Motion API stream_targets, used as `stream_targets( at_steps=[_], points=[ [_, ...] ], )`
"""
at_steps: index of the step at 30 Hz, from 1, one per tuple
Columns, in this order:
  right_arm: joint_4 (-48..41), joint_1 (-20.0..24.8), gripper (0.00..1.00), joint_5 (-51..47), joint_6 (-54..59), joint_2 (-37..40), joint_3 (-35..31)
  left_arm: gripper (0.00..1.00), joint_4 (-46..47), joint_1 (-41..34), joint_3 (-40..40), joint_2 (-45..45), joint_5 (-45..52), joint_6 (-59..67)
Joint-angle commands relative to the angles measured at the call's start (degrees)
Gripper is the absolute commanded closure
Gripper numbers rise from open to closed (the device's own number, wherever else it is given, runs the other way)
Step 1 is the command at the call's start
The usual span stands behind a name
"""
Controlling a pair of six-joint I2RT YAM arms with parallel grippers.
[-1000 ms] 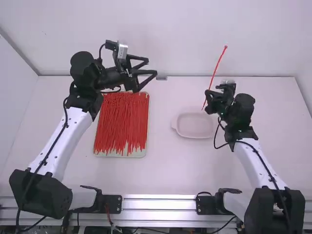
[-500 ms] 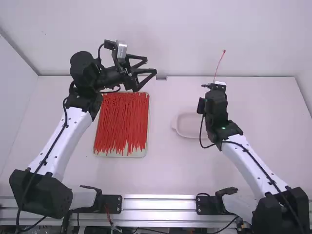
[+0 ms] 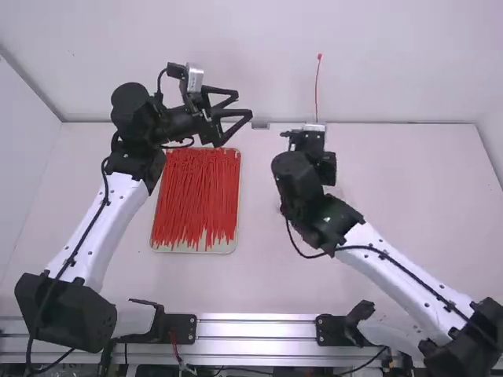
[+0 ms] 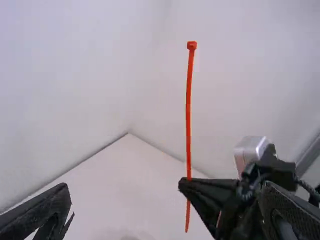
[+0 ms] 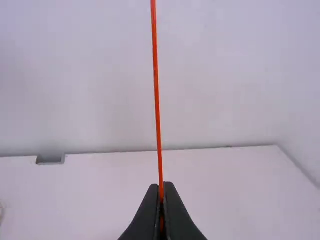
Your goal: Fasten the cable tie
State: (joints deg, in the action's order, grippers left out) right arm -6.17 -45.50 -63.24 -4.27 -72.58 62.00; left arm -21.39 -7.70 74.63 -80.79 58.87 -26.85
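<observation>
Cable tie (image 3: 317,88) status: one red strap, straight and unlooped, stands upright in your right gripper (image 5: 160,194), whose fingers are pressed together on it low on its length. Nearest the arm bases, the white table (image 3: 424,181) carries a pale tray (image 3: 192,250) on your left side, loaded with a dense layer of loose red ties (image 3: 196,196) lying lengthwise, away from the bases. Your right arm reaches across toward the table's middle, its wrist just right of the tray's far corner. Beyond that corner, your left gripper (image 3: 245,107) hangs above the tray's far end, fingers spread apart and holding nothing, aimed sideways toward the right gripper; the two are near each other but not touching. From the left wrist view, the held strap (image 4: 188,115) passes through the right gripper's fingertips, a short tail showing below them and the square head at the top, well clear of the fingers. At the table's far edge a small grey bracket (image 3: 260,126) sits against the back wall (image 3: 393,47), and the strap's upper length rises in front of that wall.
</observation>
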Motion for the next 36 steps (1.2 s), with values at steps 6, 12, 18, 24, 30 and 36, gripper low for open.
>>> stream_targets(
  at_steps=[6,12,18,24,30,36],
  points=[
    [0.0,-5.7,1.00,-14.3,2.8,-6.8,3.8,0.01,-2.5,-1.2,1.7,0.1,1.5,-3.3],
    [0.7,-8.6,1.00,-20.0,2.9,-11.8,5.9,0.01,-1.6,-0.9,1.7,0.1,-0.7,-3.3],
    [7.4,-11.2,1.00,-22.8,7.8,-14.2,5.9,0.01,-1.2,-1.3,1.7,0.1,-3.3,-3.8],
    [11.8,-12.7,1.00,-22.7,11.1,-14.6,5.9,0.02,-1.7,-2.9,1.7,0.1,-6.0,-3.8],
    [13.5,-13.9,1.00,-22.6,12.7,-14.6,5.9,0.25,-4.8,-4.9,1.7,0.1,-8.5,-5.2],
    [13.7,-15.5,1.00,-22.6,13.6,-14.6,5.9,0.39,-4.7,-5.2,1.7,0.1,-9.5,-5.4]
  ],
)
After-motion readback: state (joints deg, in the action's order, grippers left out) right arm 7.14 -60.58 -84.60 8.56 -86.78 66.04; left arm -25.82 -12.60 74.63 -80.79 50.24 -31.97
